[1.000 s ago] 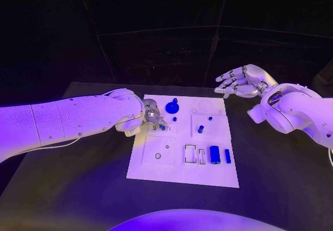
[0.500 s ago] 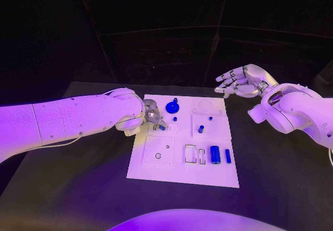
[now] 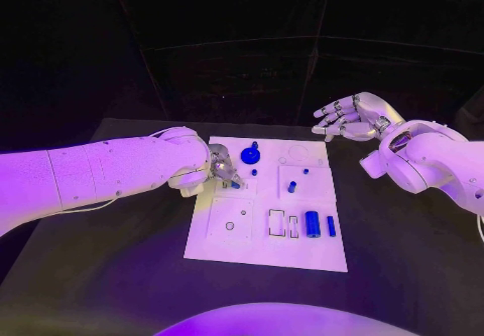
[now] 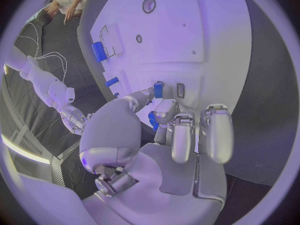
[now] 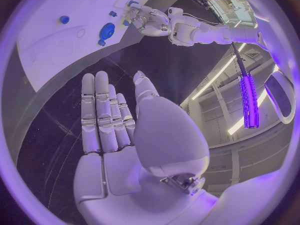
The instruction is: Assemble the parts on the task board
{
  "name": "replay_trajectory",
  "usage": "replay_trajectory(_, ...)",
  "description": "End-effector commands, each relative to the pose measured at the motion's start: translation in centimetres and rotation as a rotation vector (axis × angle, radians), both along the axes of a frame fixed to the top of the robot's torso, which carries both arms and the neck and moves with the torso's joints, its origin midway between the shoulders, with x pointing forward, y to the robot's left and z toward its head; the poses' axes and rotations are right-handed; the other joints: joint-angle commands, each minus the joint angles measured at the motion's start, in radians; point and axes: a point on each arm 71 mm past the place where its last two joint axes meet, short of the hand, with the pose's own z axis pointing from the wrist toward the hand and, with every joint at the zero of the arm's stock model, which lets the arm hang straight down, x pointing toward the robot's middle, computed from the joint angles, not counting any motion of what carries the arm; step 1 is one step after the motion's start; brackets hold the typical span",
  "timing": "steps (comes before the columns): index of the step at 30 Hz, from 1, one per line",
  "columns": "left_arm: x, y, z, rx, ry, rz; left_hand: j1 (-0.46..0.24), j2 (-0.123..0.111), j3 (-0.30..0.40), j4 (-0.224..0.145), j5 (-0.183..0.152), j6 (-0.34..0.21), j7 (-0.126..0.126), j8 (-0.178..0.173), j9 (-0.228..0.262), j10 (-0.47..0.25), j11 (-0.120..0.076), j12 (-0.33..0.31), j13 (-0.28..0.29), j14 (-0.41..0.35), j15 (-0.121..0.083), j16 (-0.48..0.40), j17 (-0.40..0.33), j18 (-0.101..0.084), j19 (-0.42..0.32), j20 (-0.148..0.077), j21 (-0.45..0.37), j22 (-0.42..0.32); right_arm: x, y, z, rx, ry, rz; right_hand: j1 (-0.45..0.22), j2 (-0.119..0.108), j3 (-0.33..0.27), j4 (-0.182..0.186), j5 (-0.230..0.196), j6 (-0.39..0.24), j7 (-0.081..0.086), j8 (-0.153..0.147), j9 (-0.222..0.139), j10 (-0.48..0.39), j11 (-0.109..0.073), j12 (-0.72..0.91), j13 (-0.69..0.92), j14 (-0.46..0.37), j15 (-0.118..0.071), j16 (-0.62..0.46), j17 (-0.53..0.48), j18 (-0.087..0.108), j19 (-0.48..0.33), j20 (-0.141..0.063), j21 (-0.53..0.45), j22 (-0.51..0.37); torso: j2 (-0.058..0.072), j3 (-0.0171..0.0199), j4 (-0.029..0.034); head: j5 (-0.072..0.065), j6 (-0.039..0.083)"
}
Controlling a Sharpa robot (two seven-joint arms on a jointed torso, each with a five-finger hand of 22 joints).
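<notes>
Pinching a small blue peg (image 4: 158, 89) with silver left hand (image 3: 222, 175), left-centre over white task board (image 3: 252, 245).
Part open, holding nothing: silver right hand (image 3: 350, 117), upper right of frame.

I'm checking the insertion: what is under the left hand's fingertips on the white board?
Under the left hand, a small blue part is held by its fingers over the white task board. Whether it has entered a slot is hidden by the fingers.

Robot lab, black table (image 3: 121, 280), ceiling strip lights (image 5: 215, 80)
</notes>
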Motion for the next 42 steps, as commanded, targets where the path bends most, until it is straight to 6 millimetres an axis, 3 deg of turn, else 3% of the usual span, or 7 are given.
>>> replay_trajectory(1, -0.07, -0.11, -0.20, 0.020, 0.014, -0.014, -0.021, 0.001, 0.056, -0.065, 0.003, 0.006, -0.005, 0.002, -0.004, 0.004, -0.002, 0.007, 0.004, 0.104, -0.006, 0.003, 0.263, -0.014, 0.028, -0.008, 0.003, 0.046, -0.02, 0.09, 0.22, 0.008, -0.011, 0.004, 0.003, 0.009, -0.002, -0.004, 0.006, -0.006, 0.003, 0.004, 0.000, -0.008, -0.001, -0.003, -0.001, -0.004, 0.006, -0.004, -0.001, 0.010, 0.005, 0.003, -0.004, -0.001, 0.000, 0.0005, -0.0002, 0.000, -0.001)
replay_trajectory(31, 0.52, -0.75, -0.24, 0.025, 0.013, -0.022, -0.123, -0.005, -0.033, 0.017, 0.003, 0.047, -0.014, 0.000, -0.021, 0.026, -0.009, 0.040, 0.037, 0.104, -0.011, 0.003, 0.263, -0.020, 0.039, -0.014, 0.020, 0.076, -0.16, 0.20, 0.25, 0.009, -0.010, 0.009, 0.002, 0.010, -0.002, -0.004, 0.006, -0.007, 0.003, 0.005, 0.000, -0.009, 0.000, -0.003, -0.003, -0.004, 0.006, -0.005, -0.002, 0.010, 0.005, 0.003, -0.005, -0.002, 0.000, 0.0007, 0.0003, -0.009, -0.006)
replay_trajectory(42, 0.81, -0.54, -0.17, 0.022, -0.002, -0.001, -0.191, -0.014, -0.183, 0.081, -0.005, 0.064, -0.012, -0.003, -0.032, 0.031, -0.007, 0.044, 0.042, 0.104, -0.010, 0.003, 0.263, -0.022, 0.041, -0.013, 0.023, 0.084, -0.18, 0.20, 0.26, 0.010, -0.010, 0.009, 0.000, 0.010, -0.004, -0.004, 0.006, -0.008, 0.004, 0.006, 0.000, -0.011, 0.001, -0.002, -0.008, -0.004, 0.007, -0.008, -0.004, 0.010, 0.006, 0.004, -0.008, -0.004, -0.001, 0.0004, 0.0006, -0.010, -0.006)
